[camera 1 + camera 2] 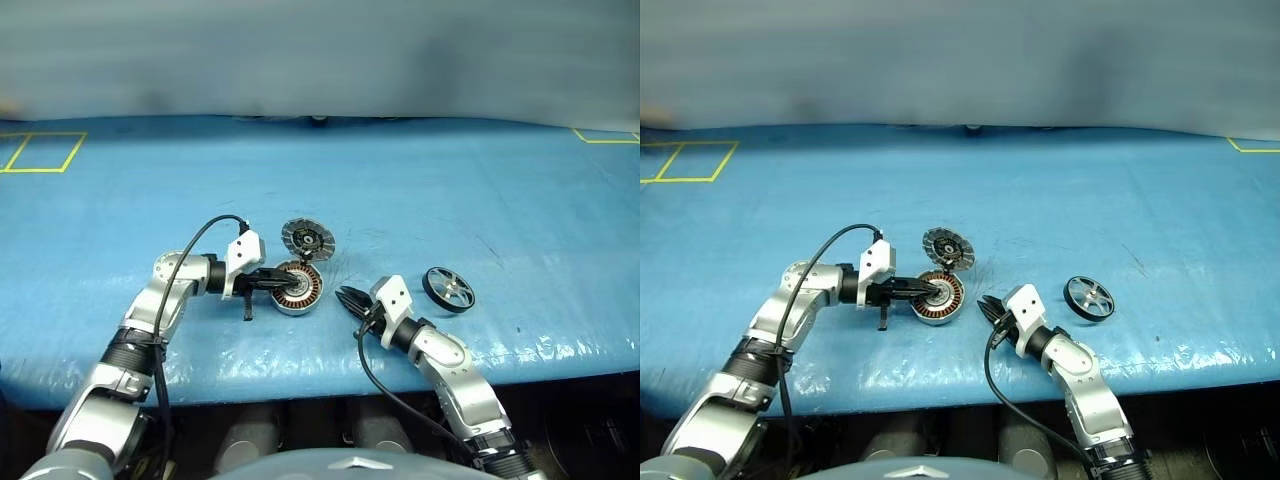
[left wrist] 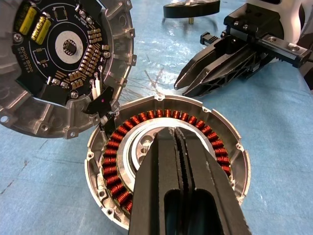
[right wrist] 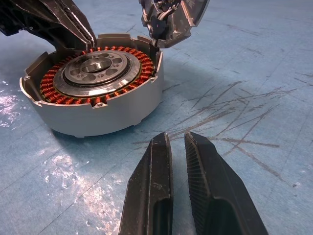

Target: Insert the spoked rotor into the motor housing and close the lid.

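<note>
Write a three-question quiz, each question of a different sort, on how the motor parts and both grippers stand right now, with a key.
1. True or false: the spoked rotor already sits inside the motor housing.
2. Which gripper has its tips over the housing's centre? A) left gripper B) right gripper
3. Fill in: the lid stands tilted open at the housing's far ____.

Key:
1. False; it lies apart on the blue table.
2. A; its jaws are shut, holding nothing.
3. Edge.
</note>
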You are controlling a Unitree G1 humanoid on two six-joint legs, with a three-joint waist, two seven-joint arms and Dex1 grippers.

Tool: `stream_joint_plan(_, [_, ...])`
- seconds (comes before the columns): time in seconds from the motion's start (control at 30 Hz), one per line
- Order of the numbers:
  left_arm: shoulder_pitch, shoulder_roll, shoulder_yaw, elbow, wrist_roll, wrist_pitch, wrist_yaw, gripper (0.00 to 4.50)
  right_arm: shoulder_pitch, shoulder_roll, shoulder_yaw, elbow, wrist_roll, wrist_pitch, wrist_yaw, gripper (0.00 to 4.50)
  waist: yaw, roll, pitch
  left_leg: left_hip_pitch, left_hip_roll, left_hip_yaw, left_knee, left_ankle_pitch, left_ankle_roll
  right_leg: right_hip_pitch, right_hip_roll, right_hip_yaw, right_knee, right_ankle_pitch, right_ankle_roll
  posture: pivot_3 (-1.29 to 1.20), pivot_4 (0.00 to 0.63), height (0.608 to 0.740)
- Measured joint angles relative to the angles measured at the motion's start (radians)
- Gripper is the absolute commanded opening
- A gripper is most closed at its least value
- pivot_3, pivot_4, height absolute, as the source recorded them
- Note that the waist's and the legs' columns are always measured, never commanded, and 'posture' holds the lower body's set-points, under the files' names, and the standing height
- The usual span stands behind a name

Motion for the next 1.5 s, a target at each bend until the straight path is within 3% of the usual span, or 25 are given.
stream_joint_plan(0.73, [-0.006,-0.007,-0.039,0.009,0.064,0.000,0.014,0.05,0.004,0.003,0.003,-0.002,0.062,-0.076,0.086,0.57,-0.001,0.000,0.000,0.001,0.000,0.000,0.000,0.000,0.000,0.000,0.000,0.000,0.000,0.000,0.000,0.00,0.150,0.740])
stream_joint_plan(1.5, [-0.001,-0.019,0.021,0.007,0.038,0.019,0.051,0.05,-0.012,-0.004,0.021,-0.023,0.065,-0.082,0.104,0.57,0.000,0.000,0.000,0.000,0.000,0.000,0.000,0.000,0.000,0.000,0.000,0.000,0.000,0.000,0.000,0.00,0.150,0.740])
